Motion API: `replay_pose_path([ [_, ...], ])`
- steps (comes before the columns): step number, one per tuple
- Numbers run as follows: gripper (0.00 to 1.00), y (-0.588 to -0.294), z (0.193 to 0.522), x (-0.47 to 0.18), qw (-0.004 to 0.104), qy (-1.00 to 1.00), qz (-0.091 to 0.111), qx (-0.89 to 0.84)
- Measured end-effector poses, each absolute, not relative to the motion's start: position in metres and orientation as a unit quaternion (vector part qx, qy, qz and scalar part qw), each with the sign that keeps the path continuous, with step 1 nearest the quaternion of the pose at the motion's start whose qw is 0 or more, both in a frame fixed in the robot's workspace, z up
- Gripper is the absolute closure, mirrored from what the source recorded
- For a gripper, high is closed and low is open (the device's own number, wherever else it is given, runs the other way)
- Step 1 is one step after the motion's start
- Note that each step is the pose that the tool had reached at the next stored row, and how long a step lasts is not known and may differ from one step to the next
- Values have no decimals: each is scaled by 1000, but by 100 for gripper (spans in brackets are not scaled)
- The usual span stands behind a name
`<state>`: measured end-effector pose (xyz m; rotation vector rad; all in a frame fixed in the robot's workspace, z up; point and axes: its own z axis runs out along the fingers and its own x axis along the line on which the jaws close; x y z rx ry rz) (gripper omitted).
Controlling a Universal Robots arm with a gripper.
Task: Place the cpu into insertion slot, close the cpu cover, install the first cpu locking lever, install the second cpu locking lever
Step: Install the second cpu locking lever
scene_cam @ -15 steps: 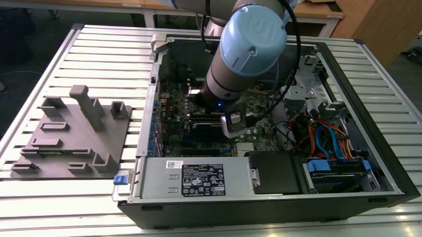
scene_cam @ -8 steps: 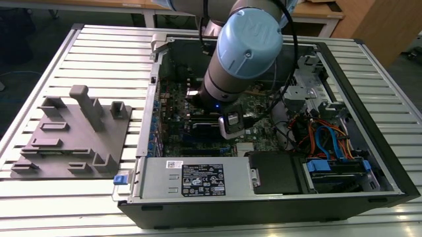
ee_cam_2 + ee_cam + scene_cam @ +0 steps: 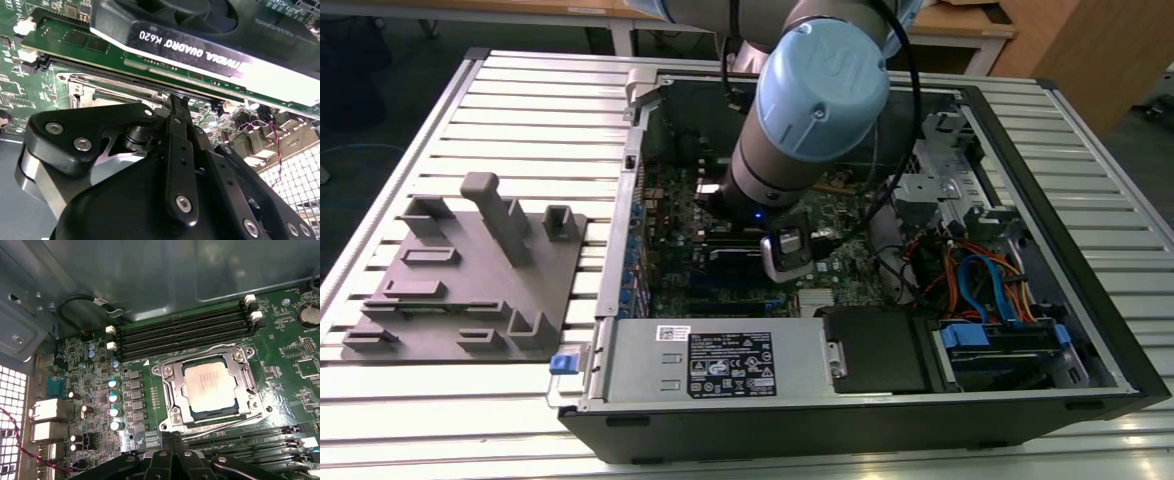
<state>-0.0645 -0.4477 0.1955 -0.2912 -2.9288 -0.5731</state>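
Gripper [image 3: 175,102] fingers are pressing together, holding nothing, beside the socket frame. First wrist view is showing the cpu [image 3: 210,386] sitting under the cpu cover [image 3: 172,390].

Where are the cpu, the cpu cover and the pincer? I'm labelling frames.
cpu [image 3: 209,386]: first wrist view, middle of its metal top.
cpu cover [image 3: 171,390]: first wrist view, one side bar.
pincer [image 3: 176,102]: second wrist view, fingertips.

Graphics card [image 3: 210,45], grey fixture tray [image 3: 467,270]
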Motion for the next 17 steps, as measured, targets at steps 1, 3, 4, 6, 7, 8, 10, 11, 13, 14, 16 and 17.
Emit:
replay_pose_path([
  [1, 90, -448, 195, -65, 71, -974, -191, -97],
  [3, 90, -448, 194, -65, 71, -974, -191, -97],
  [4, 90, -447, 194, -66, 71, -974, -191, -97],
  [6, 90, -447, 194, -66, 71, -974, -191, -97],
  [7, 90, -446, 193, -66, 71, -974, -191, -97],
  [8, 90, -446, 193, -67, 70, -974, -191, -97],
  [10, 90, -445, 192, -68, 70, -974, -191, -96],
  [11, 90, -445, 192, -68, 70, -974, -191, -96],
  [13, 90, -445, 191, -69, 69, -974, -192, -96],
  [14, 90, -445, 190, -69, 69, -974, -192, -96],
  [16, 90, -444, 189, -69, 68, -974, -192, -96],
  [17, 90, -444, 189, -69, 68, -974, -192, -96],
])
